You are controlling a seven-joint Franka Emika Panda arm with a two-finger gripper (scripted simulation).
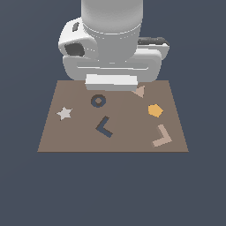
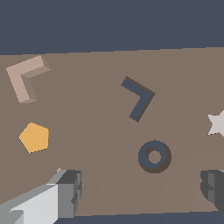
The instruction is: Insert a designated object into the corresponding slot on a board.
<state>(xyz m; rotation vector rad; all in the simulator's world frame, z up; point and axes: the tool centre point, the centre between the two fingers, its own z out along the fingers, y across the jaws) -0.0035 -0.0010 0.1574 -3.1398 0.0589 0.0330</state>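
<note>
Nothing's done yet: on the board [image 1: 57, 137], the dark L slot [image 1: 104, 127] sits empty, and the tan L piece [image 1: 161, 136] lies well off toward the exterior view's right of the slot. The claw [image 2: 138, 192] is spread and empty, so grab-and-insert is all still ahead.

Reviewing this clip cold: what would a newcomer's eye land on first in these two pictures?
The big white arm fills the top of the exterior view, hanging over the far edge of the brown board. Next comes the orange piece toward the exterior view's right, with the tan L piece just nearer the camera. Mid-board, the dark L recess and ring recess stand out, both unfilled; in the wrist view the jaws stand wide apart, holding nothing.
</note>
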